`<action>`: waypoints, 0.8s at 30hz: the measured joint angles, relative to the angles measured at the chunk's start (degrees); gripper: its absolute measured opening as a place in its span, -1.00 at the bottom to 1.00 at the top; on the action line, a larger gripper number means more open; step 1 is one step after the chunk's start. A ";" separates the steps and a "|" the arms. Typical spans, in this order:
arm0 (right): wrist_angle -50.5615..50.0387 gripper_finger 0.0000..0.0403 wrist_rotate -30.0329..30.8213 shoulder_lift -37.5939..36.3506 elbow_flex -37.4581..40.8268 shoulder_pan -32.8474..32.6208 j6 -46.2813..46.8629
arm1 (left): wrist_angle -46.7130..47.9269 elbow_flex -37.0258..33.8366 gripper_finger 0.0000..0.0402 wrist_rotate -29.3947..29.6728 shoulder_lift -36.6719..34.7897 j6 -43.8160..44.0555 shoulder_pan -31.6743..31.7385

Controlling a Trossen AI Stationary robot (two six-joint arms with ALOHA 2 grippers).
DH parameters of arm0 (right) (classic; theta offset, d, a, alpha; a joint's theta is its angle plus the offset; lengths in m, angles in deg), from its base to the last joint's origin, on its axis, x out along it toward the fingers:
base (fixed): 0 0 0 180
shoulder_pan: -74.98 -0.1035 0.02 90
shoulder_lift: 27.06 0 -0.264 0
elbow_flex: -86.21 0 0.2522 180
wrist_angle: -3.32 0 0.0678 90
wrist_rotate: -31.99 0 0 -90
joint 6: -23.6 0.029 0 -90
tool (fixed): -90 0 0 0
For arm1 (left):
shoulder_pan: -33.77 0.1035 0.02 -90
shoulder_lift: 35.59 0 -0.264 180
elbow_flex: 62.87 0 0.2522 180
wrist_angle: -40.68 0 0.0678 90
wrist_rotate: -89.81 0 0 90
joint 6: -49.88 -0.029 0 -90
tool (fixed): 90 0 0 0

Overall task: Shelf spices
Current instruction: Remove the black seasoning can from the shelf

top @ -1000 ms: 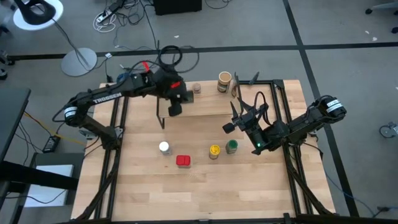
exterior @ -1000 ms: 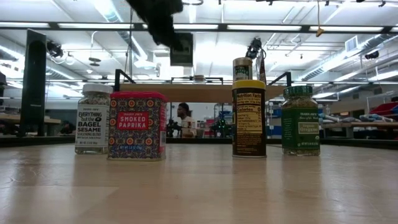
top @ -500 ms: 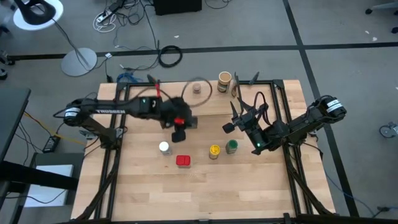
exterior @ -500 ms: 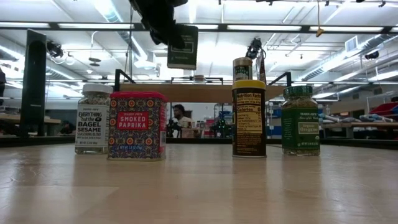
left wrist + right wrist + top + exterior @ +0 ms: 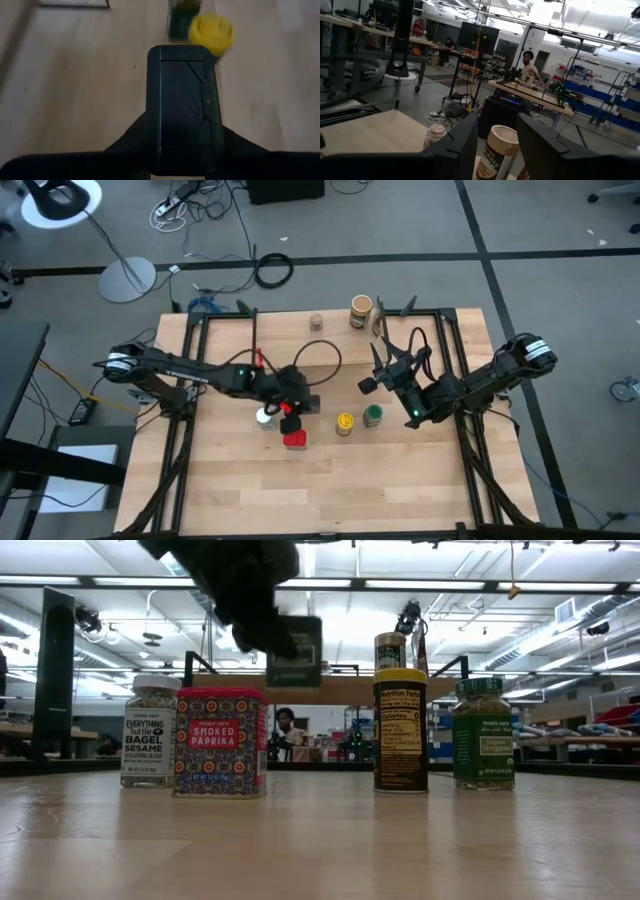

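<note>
Hovering: left fingers [image 5: 291,409] pinching dark tin [image 5: 294,650], seemingly above red tin [image 5: 294,439].

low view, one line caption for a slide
Left pincer carries a dark tin above the red tin; three jars stand alongside.

four spices [image 5: 344,423] stand in a row before the shelf [image 5: 330,340].

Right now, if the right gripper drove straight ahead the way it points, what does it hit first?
Probably the brown canister: the right wrist view frames it between the right gripper's parted fingers, dead ahead. The small tan-capped jar sits off to one side of that line. How far ahead the canister is cannot be judged.
</note>
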 joint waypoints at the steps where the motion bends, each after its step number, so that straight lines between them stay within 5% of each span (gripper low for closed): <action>1: 0.00 -0.33 0.00 0.00 0.00 0.00 0.00 | -0.27 -0.81 -0.44 0.00 0.38 -0.17 -0.45; 24: -0.75 -0.34 -0.03 0.02 0.02 0.00 0.02 | -6.77 -4.35 -0.44 1.68 11.56 -0.26 -1.27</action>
